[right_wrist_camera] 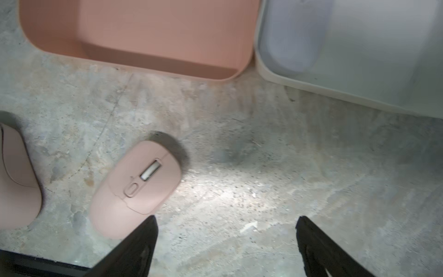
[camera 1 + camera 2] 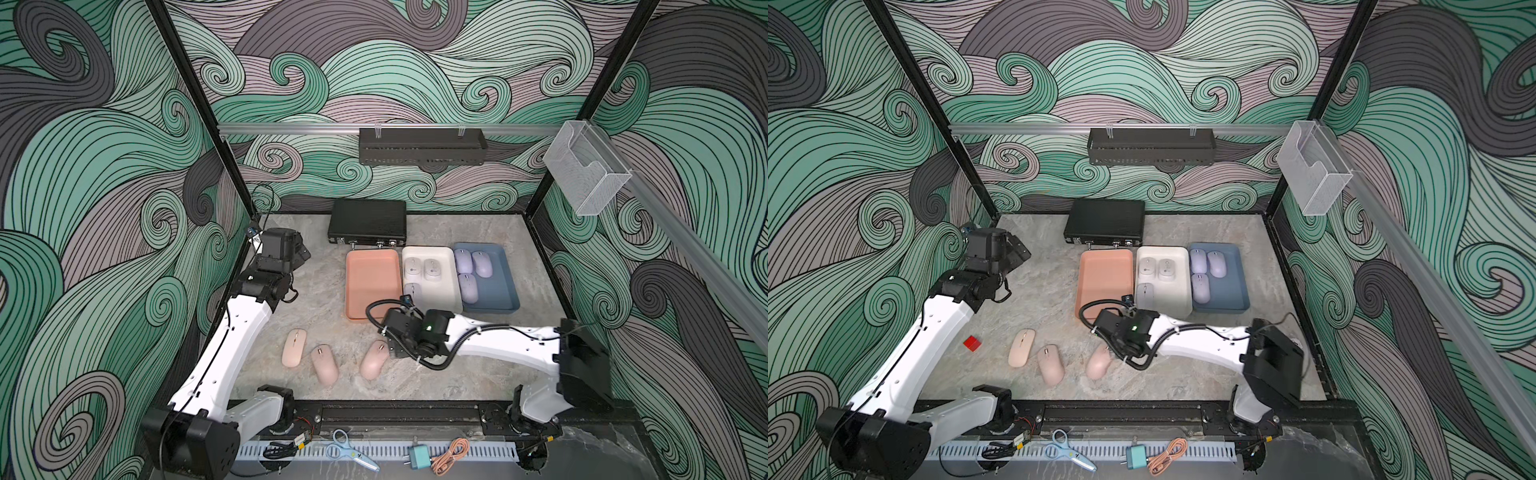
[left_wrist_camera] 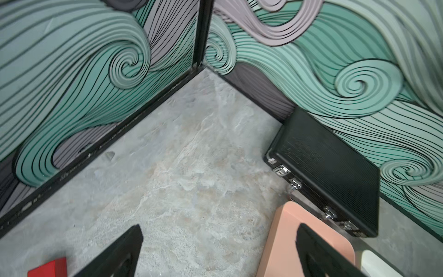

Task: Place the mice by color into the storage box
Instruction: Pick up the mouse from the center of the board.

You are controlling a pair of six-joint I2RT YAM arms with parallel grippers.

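Three pink mice lie on the table's front: one at the left (image 2: 294,348), one in the middle (image 2: 325,365), one at the right (image 2: 374,359). The salmon tray (image 2: 372,286) is empty. Three whitish mice (image 2: 432,269) fill the white tray (image 2: 444,293); three purple mice (image 2: 482,264) sit in the blue tray (image 2: 500,286). My right gripper (image 1: 226,219) hangs open and empty just beside the right pink mouse (image 1: 136,189), in front of the salmon tray (image 1: 143,36). My left gripper (image 3: 218,230) is open and empty at the back left, well left of the salmon tray.
A black briefcase (image 2: 368,224) lies against the back wall behind the trays. A small red block (image 2: 972,343) sits beside the left arm. A black shelf (image 2: 422,145) and a clear bin (image 2: 582,174) hang on the walls. Scissors (image 2: 349,451) and cables lie on the front ledge.
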